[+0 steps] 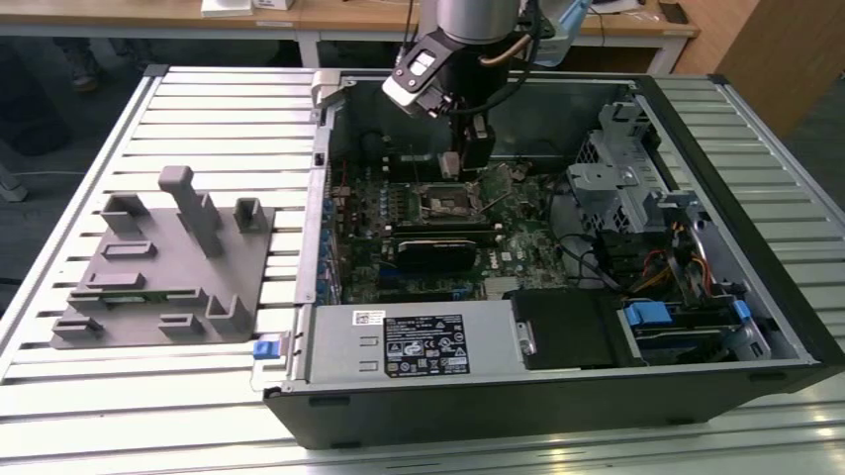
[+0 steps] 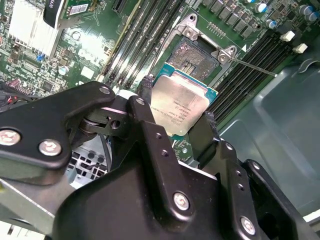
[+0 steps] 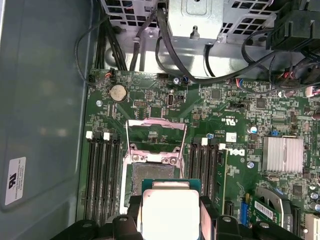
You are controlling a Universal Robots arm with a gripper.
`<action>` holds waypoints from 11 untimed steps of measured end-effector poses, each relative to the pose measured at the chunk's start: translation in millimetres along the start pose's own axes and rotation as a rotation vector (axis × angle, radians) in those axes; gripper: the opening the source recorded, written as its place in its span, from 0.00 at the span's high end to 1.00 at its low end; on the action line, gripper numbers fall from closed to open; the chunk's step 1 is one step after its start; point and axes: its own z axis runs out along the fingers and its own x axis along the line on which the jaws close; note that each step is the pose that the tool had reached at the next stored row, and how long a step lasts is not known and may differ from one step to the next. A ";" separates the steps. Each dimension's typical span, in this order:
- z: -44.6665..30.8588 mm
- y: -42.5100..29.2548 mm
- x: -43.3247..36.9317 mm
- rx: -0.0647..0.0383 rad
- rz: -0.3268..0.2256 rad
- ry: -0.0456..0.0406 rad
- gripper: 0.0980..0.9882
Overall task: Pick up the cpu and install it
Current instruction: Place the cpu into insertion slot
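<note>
The cpu (image 2: 180, 104) (image 3: 170, 212) is a flat square chip with a silver metal top and green rim. My gripper (image 2: 177, 120) (image 3: 170, 220) is shut on it, black fingers (image 2: 144, 107) pressing two opposite edges. It hangs level just above the open motherboard socket (image 2: 192, 56) (image 3: 152, 172), whose metal load frame (image 3: 156, 134) is swung up. In the exterior view the gripper (image 1: 465, 170) reaches down inside the computer case, above the socket (image 1: 442, 203).
The open case (image 1: 555, 386) lies on a slatted table. RAM slots (image 3: 102, 175) flank the socket. Cables (image 3: 165, 45) and a drive cage (image 1: 620, 178) sit nearby. A grey plastic tray (image 1: 165, 267) rests at the exterior view's left.
</note>
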 end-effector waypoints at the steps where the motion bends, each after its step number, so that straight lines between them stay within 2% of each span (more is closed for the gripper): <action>1: 1.0 -0.1 0.1 0.000 0.000 0.0000 0.50; 11: 13.0 -0.6 1.4 0.000 0.000 0.0000 0.50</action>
